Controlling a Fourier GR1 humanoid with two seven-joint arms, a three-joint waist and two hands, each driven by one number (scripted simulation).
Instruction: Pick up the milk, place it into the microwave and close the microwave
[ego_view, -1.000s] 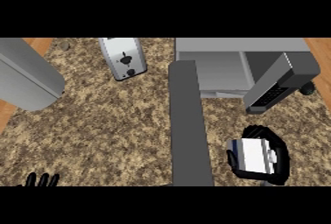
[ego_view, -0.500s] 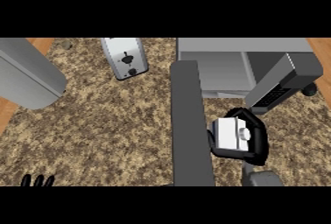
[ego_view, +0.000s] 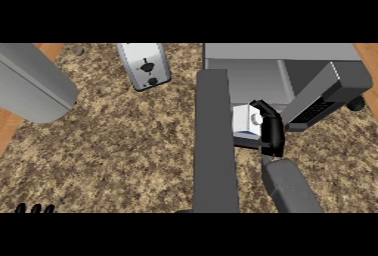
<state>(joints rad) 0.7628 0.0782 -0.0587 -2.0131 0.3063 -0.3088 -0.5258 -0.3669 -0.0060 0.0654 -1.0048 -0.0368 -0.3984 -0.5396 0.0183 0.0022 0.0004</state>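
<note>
My right hand is curled round the white milk carton, holding it just in front of the open microwave. The carton sits between the tall dark door edge on its left and my black fingers on its right. The microwave's grey inside shows behind it, and the control panel part angles out at the right. Only the fingertips of my left hand show at the lower left edge.
A grey toaster-like appliance lies at the top centre of the speckled counter. A large grey cylinder stands at the upper left. Wooden floor shows at the far left and top right.
My right hand has carried the milk carton up and leftward from the lower right of the counter to the microwave's opening. The left hand has drifted slightly left and down.
</note>
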